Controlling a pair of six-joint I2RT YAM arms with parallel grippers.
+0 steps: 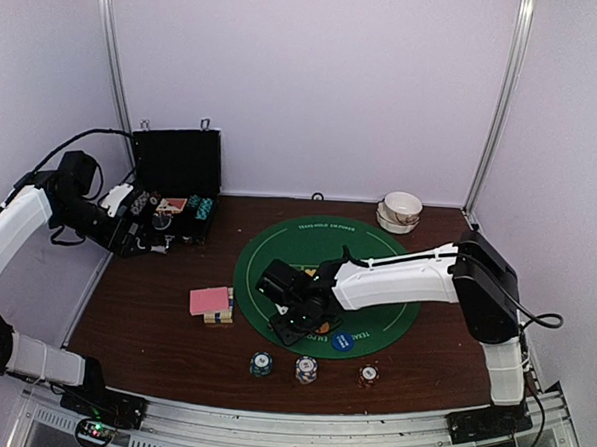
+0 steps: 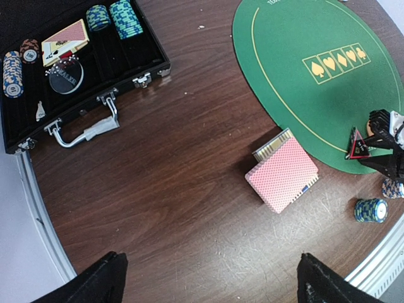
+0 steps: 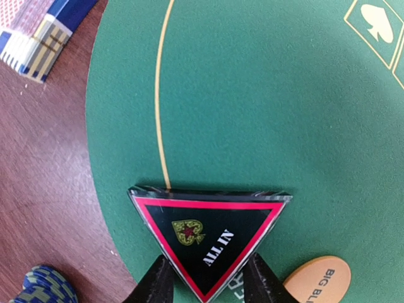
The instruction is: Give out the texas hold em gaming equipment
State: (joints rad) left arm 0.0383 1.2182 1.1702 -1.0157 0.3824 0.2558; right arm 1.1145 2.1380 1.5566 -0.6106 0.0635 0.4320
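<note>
Right pincer (image 3: 208, 281) is straddling the lower corner of the black-and-red triangular marker (image 3: 208, 237), one finger sitting close along each slanted edge; whether it is actually clamping the piece, I cannot tell. That marker is sitting at the near-left rim of the green mat (image 3: 252, 95), with the orange disc (image 3: 319, 278) just beside it and the blue disc (image 1: 342, 340) near. Three chip stacks (image 1: 306, 369) are standing in a row on the table (image 2: 158, 189) in front of the mat, the pink-backed cards (image 1: 211, 301) lying off to their left. Left pincer (image 2: 211, 281) is hanging wide open above bare wood, in front of the black case (image 2: 161, 63) and left of the cards
</note>
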